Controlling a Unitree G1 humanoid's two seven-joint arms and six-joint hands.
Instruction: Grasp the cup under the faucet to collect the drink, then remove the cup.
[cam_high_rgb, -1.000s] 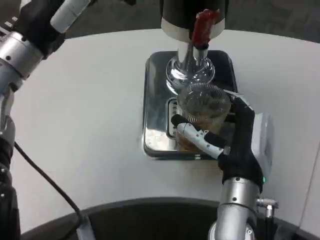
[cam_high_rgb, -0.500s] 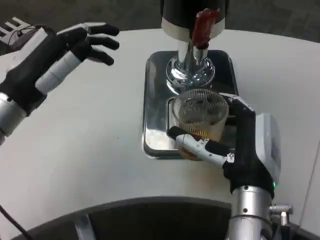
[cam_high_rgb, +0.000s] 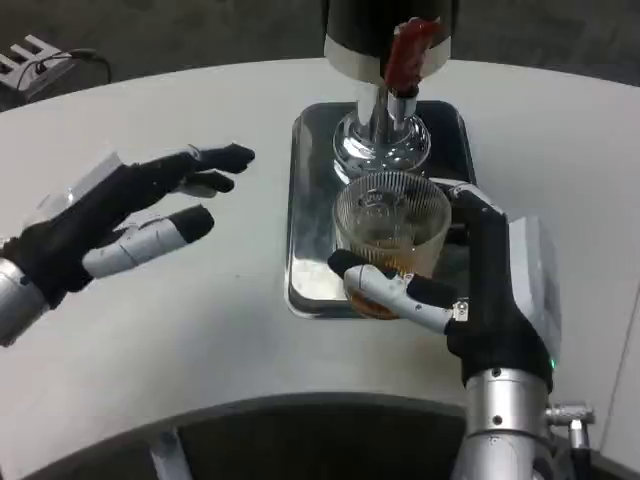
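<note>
Cup (cam_high_rgb: 392, 225) – clear ribbed glass, amber drink at bottom. Tray (cam_high_rgb: 308, 190) shiny silver. Faucet (cam_high_rgb: 381, 140) chrome, red handle (cam_high_rgb: 404, 52), black body above. Table (cam_high_rgb: 200, 330) white. Hands – left hand (cam_high_rgb: 110, 225), right hand (cam_high_rgb: 480, 290) – black and white, silver forearms.

White table (cam_high_rgb: 220, 340) (steel tray (cam_high_rgb: 310, 200) on it)

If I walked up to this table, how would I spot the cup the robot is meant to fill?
Find the shiny metal tray at the far middle of the white table, under the dispenser with the red tap handle. The cup is in the air above the tray's near end, gripped by the right hand. It is the only clear ribbed thing there, holding some amber drink.
</note>
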